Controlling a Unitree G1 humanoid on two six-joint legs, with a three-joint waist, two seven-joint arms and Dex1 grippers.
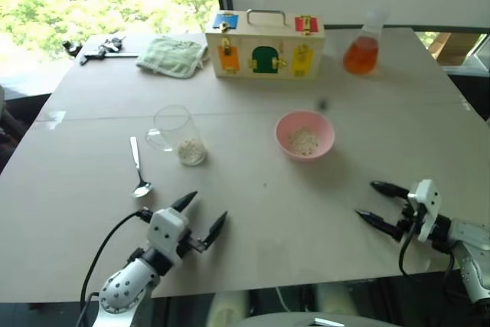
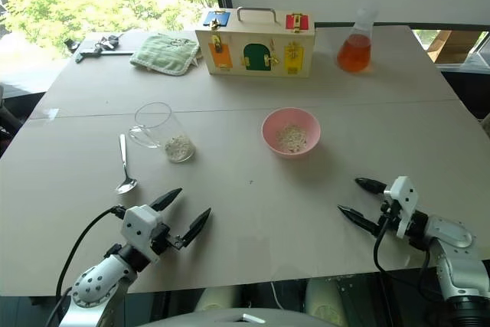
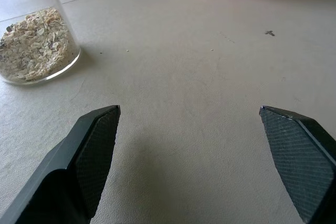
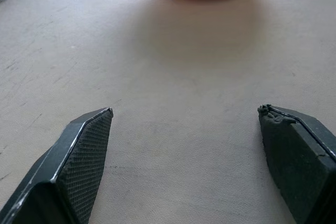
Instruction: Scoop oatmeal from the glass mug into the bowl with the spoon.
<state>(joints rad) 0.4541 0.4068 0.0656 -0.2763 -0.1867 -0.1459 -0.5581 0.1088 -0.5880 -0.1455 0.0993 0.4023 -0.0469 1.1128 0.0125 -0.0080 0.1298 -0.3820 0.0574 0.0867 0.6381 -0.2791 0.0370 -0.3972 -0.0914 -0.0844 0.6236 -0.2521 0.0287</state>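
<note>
With both grippers, left point(image 1: 205, 214) and right point(image 1: 373, 201), jaws wide and empty, the spoon point(image 1: 138, 166) lies left-centre beside the mug point(image 1: 178, 135), apparently awaiting pickup; bowl point(image 1: 305, 135) centre.

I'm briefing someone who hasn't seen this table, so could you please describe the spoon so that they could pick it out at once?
Start at the pale table and find the clear glass mug on its left half. The spoon lies flat just left of the mug, nearer the robot. It is a slim, shiny metal thing, with a long thin handle and a small oval bowl.
</note>
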